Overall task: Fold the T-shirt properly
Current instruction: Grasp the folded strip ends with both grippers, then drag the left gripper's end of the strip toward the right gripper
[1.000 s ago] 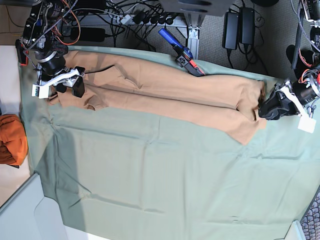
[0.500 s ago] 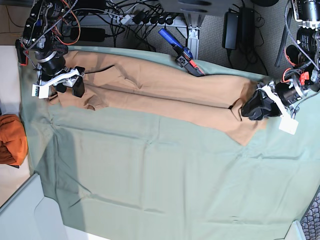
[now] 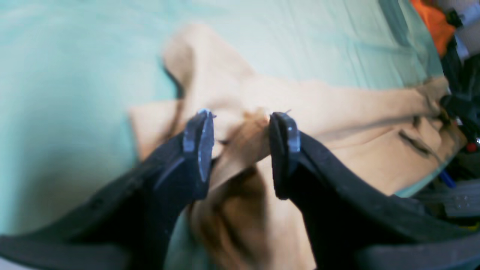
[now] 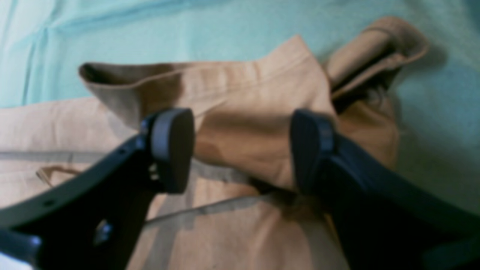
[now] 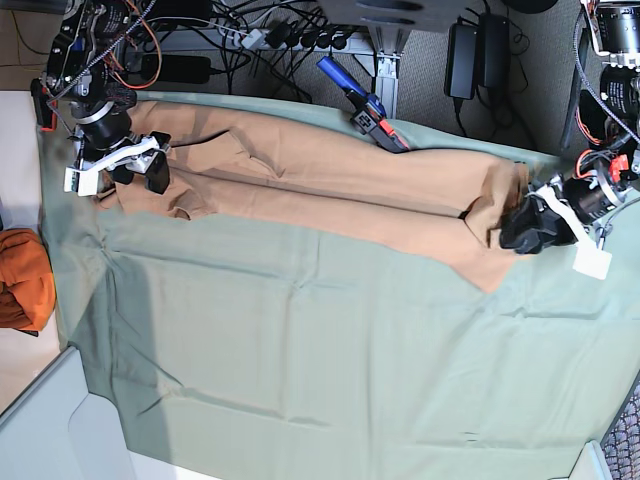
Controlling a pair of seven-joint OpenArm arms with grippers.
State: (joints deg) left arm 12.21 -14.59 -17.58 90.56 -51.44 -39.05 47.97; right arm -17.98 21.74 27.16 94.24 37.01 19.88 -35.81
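Jaws of both grippers stand apart.

Left wrist view: left gripper (image 3: 240, 146) open, a bunched ridge of the T-shirt (image 3: 337, 112) rising between the fingers (image 3: 198, 146), cloth touching or nearly touching the right-hand pad. No pinch shown. Blurred. Shirt runs from frame centre to the right edge, over the green cloth (image 3: 75, 75).

Right wrist view: right gripper (image 4: 243, 150) open, straddling a raised fold of the shirt's end; pads clear of the cloth on both sides. A curled sleeve or hem stands at upper right. Green cloth fills the top of the frame.

Base view: shirt (image 5: 320, 175) lies as a long narrow band across the upper part of the frame, sides already folded inward along its length. Right gripper (image 5: 130, 165) at the band's left end, left gripper (image 5: 525, 228) at its right end, where a corner pokes down. Blue tool (image 5: 362, 103) rests on the upper edge. Orange cloth (image 5: 22, 280) sits off the green cloth at the left edge.

Judgement: lengthwise folds done; the end-to-end fold is left, and neither end is gripped yet.
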